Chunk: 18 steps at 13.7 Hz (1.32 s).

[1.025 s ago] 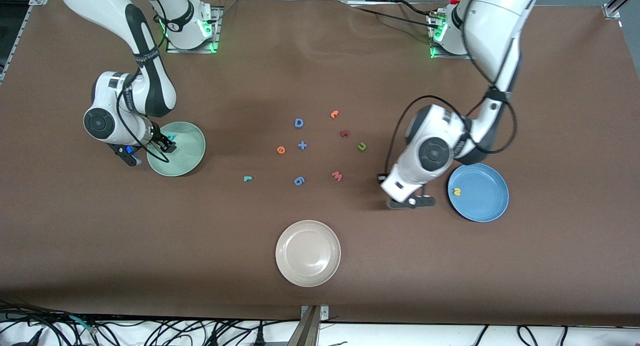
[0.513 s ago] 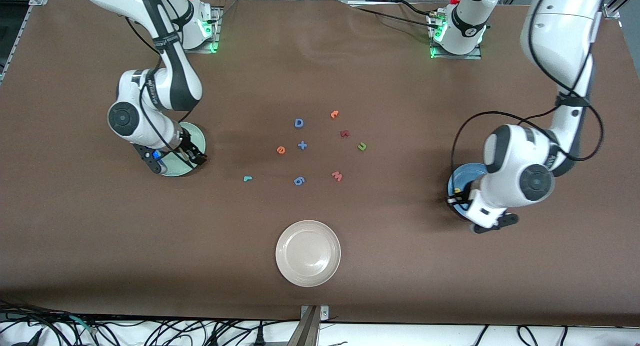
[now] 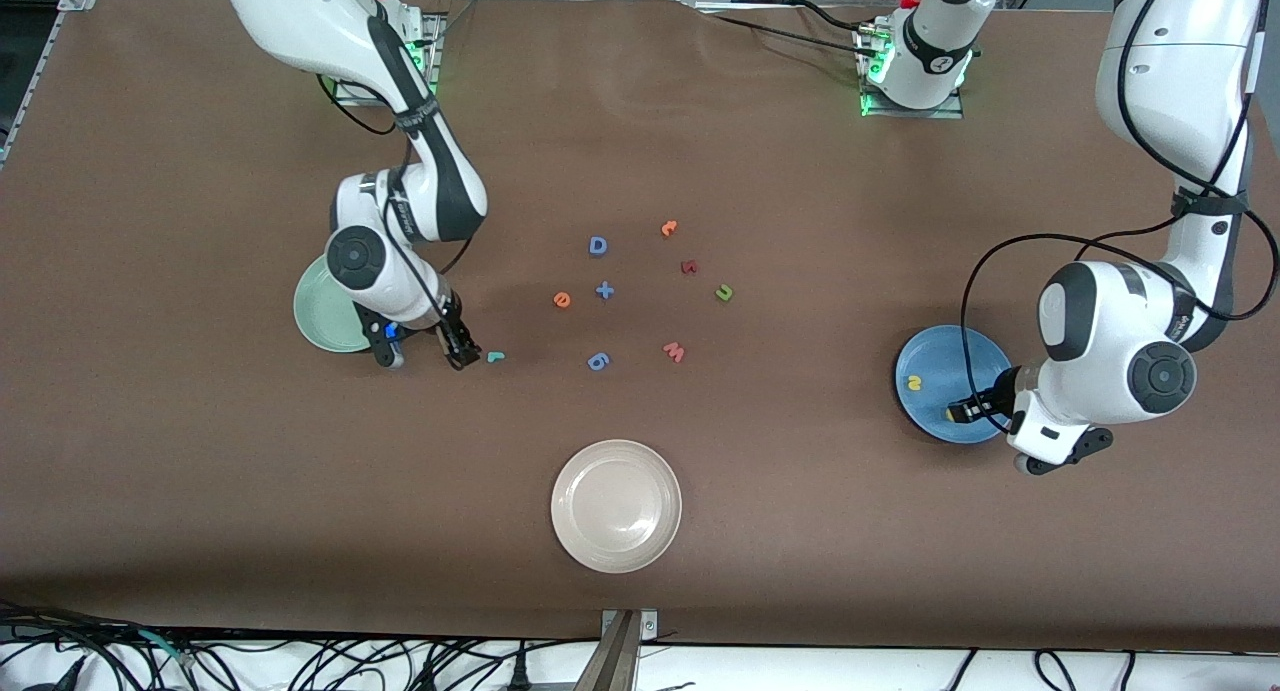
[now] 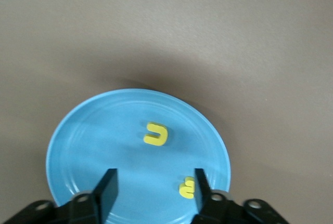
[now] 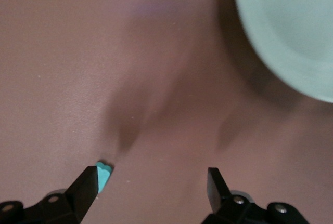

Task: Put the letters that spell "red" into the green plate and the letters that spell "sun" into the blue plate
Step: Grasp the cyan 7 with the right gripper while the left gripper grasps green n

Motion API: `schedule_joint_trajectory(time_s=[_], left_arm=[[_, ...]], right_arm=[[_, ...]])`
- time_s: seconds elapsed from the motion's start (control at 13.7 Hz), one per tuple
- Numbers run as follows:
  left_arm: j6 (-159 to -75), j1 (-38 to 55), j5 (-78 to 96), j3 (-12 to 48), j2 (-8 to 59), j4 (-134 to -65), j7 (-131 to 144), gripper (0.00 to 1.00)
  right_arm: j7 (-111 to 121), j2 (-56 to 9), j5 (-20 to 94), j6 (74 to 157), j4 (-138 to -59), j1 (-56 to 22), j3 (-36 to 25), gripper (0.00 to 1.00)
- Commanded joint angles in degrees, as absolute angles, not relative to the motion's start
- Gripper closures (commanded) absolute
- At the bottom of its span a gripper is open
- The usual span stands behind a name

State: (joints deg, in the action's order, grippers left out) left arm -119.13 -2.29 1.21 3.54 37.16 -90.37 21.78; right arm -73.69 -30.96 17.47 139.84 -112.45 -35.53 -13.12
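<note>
Change since earlier frames: both arms have travelled; the right gripper point(image 3: 452, 349) has left the round pale mint-green plate point(image 3: 320, 316) and now hangs low beside the tiny teal foam "r" point(image 3: 495, 356); the left gripper point(image 3: 965, 409) has come over the round sky-blue plate point(image 3: 935, 356).
Right fingers: spread wide, empty; in the right wrist view the "r" point(image 5: 103, 174) sits just past one fingertip point(image 5: 88, 185), inside the gap.
Left fingers: parted, holding nothing; a small yellow foam letter point(image 4: 187, 188) lies on the blue plate close against one finger point(image 4: 201, 185), already there earlier; a yellow foam "u" point(image 4: 156, 134) lies farther out from the fingertips, judged just released.
Still on the table: orange rounded "e" point(image 3: 562, 299), green "n" point(image 3: 724, 292), both well clear of either gripper.
Step in hand: pick the "r".
Method advised: shift the right gripper sideways until the letter is centred between the fingers, descend to the table, close gently; foam is thin and may skid if clipped by one finger.
Not seen: teal "d"; green plate largely covered by the arm.
Writing: only the letter shapes; no brand or label legible.
</note>
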Motion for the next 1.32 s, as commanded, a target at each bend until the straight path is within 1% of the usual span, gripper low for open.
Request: schedule_joint_trajectory(time_s=[0.0, 0.15, 0.37, 0.51, 0.66, 0.81, 0.88, 1.03, 1.1, 1.17, 1.24], left_arm=[[-118.1, -1.3, 0.3, 4.8, 36.9, -90.4, 22.8, 0.00], [-118.1, 1.7, 0.4, 5.8, 36.8, -91.3, 30.2, 0.00], [-118.1, 8.8, 0.5, 6.4, 37.0, -91.7, 38.4, 0.00], [-118.2, 14.5, 0.5, 6.4, 37.1, -92.0, 46.0, 0.00], [-118.3, 19.3, 0.5, 6.4, 37.1, -92.8, 52.3, 0.00], [-119.1, 22.8, 0.9, 6.5, 37.1, -94.2, 56.5, 0.00], [-120.9, 24.0, 1.5, 6.5, 36.8, -95.3, 58.6, 0.00], [-127.8, 25.0, 2.1, 8.4, 35.5, -100.2, 62.2, 0.00], [-130.0, 25.0, 2.1, 9.1, 34.7, -102.5, 63.1, 0.00], [-132.4, 25.0, 2.1, 9.9, 33.9, -104.9, 63.5, 0.00], [-136.3, 25.0, 2.1, 10.5, 33.1, -107.8, 64.3, 0.00]], right_arm=[[-77.8, -34.5, 18.7, 140.6, -107.6, -35.7, -12.0, 0.07], [-78.5, -35.4, 18.7, 140.9, -106.4, -35.9, -11.9, 0.08], [-79.4, -36.6, 18.8, 142.4, -106.0, -36.4, -11.8, 0.08], [-79.5, -37.8, 18.7, 143.7, -106.0, -36.6, -11.8, 0.11], [-79.5, -38.5, 18.7, 144.1, -105.9, -36.7, -11.8, 0.12], [-79.5, -38.5, 18.7, 144.1, -105.9, -36.7, -11.8, 0.20], [-79.5, -38.5, 18.7, 144.1, -105.9, -36.7, -11.8, 0.23], [-79.5, -38.5, 18.7, 144.1, -105.9, -36.7, -11.8, 0.23], [-79.5, -38.5, 18.7, 144.1, -105.9, -36.7, -11.8, 0.27], [-79.2, -38.5, 18.7, 144.1, -105.9, -36.7, -11.8, 0.36], [-78.6, -38.5, 18.7, 144.1, -105.9, -36.7, -11.8, 0.48]])
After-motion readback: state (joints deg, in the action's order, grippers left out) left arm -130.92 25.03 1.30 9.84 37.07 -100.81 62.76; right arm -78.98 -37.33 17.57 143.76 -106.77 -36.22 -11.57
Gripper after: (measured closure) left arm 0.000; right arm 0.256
